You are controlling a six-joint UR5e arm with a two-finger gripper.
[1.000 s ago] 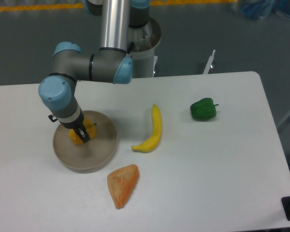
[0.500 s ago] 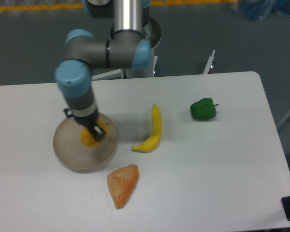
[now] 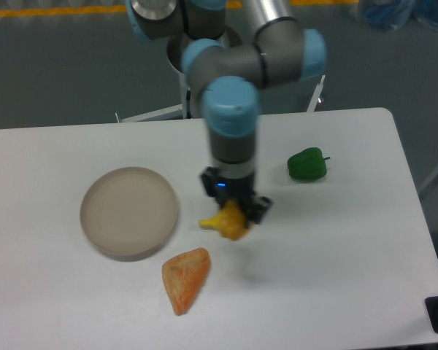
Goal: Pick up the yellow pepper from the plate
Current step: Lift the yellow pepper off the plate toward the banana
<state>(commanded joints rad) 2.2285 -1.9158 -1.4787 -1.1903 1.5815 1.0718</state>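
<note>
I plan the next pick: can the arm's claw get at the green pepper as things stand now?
Probably not yet: the claw is shut on the yellow pepper. Otherwise the green pepper stands alone, nothing around it.

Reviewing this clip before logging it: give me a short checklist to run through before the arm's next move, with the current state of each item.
1. yellow pepper held in gripper: ok.
2. plate free of the pepper: ok.
3. Pepper lifted off the table: ok.
4. banana mostly hidden behind gripper; contact: cannot tell.
5. green pepper apart from arm: ok.
6. orange wedge apart from gripper: ok.
</note>
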